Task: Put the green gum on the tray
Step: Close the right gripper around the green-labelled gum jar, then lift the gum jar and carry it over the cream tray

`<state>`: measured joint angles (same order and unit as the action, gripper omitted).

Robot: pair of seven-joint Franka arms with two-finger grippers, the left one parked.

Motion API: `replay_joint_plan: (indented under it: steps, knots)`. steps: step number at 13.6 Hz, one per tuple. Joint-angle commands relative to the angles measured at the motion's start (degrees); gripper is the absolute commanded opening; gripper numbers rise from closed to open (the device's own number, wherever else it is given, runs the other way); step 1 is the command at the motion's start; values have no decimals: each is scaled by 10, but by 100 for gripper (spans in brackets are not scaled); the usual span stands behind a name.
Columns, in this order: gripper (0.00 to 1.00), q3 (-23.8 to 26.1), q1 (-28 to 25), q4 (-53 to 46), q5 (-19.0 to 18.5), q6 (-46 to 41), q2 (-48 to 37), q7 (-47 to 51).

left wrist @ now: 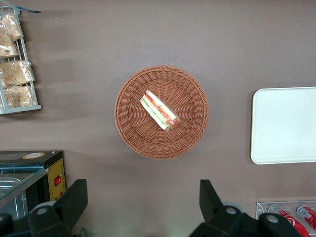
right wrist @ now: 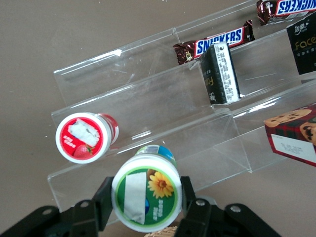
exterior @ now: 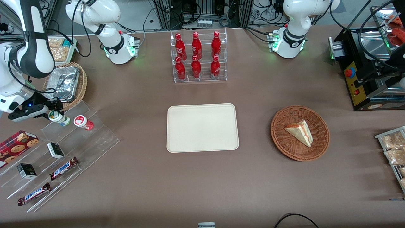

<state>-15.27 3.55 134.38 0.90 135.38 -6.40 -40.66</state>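
The green gum (exterior: 59,117), a small white bottle with a green flower lid (right wrist: 145,193), is at the top step of a clear acrylic stand (exterior: 95,139) at the working arm's end of the table. My right gripper (exterior: 54,114) is shut on it, with one of the fingers (right wrist: 102,198) pressed against each side of the bottle. A similar red-lidded bottle (exterior: 83,122) lies beside it on the next step down. The cream-beige tray (exterior: 202,127) lies flat at the table's middle, well apart from the gripper; its edge also shows in the left wrist view (left wrist: 286,123).
The stand also holds Snickers bars (exterior: 63,168), small black boxes (exterior: 55,150) and a cookie box (exterior: 17,142). A wicker basket with a foil dish (exterior: 63,83) stands close by the gripper. A rack of red bottles (exterior: 197,57) and a basket with a sandwich (exterior: 300,133) stand farther along.
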Motion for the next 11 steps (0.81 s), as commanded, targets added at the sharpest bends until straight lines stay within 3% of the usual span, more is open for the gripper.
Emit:
replay_joint_plan:
  steps: [1, 6, 11]
  knots:
    - [0, -1, -3, -23, -3, -20, -8, -5]
    - [0, 17, -39, -178, -1, -227, -3, 6]
    - [0, 87, -106, -310, 1, -344, 40, 175]
